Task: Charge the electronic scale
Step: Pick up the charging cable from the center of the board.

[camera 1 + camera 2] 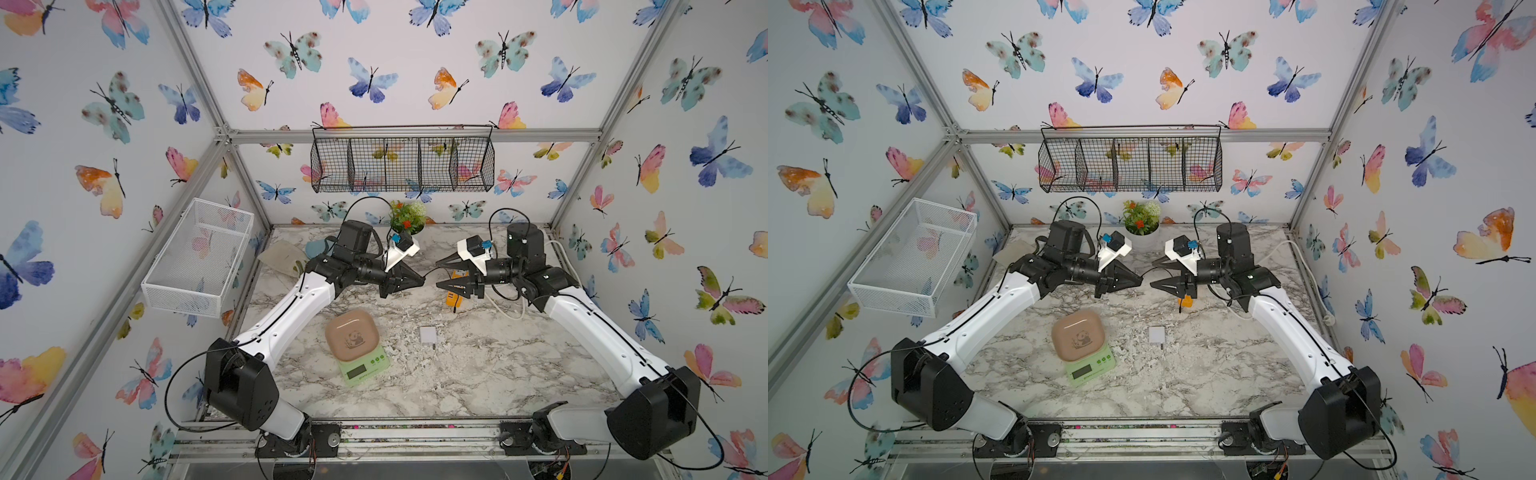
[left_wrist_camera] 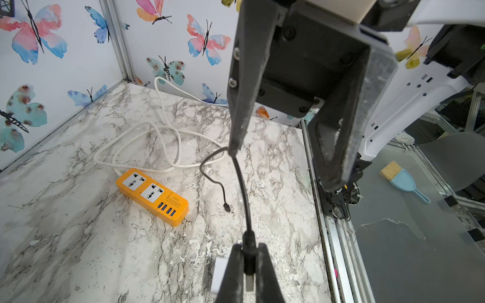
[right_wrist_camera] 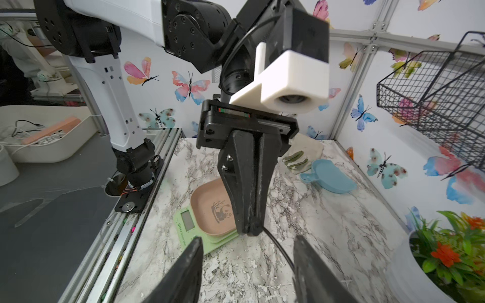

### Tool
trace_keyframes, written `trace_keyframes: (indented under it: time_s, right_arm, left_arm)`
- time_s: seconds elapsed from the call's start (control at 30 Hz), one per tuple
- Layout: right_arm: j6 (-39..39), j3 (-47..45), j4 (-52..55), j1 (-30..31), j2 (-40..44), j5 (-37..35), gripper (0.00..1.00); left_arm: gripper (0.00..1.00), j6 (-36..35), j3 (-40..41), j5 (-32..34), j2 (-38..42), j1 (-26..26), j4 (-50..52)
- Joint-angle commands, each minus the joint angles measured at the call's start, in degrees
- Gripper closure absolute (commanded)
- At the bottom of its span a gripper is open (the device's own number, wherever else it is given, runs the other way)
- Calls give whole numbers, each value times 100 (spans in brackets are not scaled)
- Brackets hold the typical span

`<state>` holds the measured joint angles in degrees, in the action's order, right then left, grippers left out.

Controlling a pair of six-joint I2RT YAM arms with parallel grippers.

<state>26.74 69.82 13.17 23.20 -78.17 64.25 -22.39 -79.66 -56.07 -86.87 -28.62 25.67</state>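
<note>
in both top views the electronic scale (image 1: 355, 343) sits well apart from left gripper (image 1: 419, 280) and right gripper (image 1: 437, 274). left wrist: left gripper pinches the black cable (image 2: 242, 189) at its plug; right gripper gapes. right wrist: i'd centre the cable between those jaws before closing.

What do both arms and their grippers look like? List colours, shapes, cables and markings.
Left arm and right arm alike: glossy white tapered links between boxy black joints, thin black cables looping alongside. Left gripper and right gripper are black, with long wedge-shaped fingers, scuffed pale at the edges. A white camera block tops each wrist.
</note>
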Motion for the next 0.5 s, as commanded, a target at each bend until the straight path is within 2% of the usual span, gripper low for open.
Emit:
trace_keyframes:
  time_s: [0.0, 0.23, 0.47]
  right_arm:
    - [207, 155, 463, -17, -62, 454, 46]
    - [83, 255, 492, -9, -271, 551, 46]
    - [-19, 378, 610, -1, -518, 678, 56]
  left_arm:
    - [94, -353, -207, -192, -105, -51, 438]
    - [94, -498, -417, -82, -220, -213, 638]
    - [94, -638, -642, -57, -407, -339, 937]
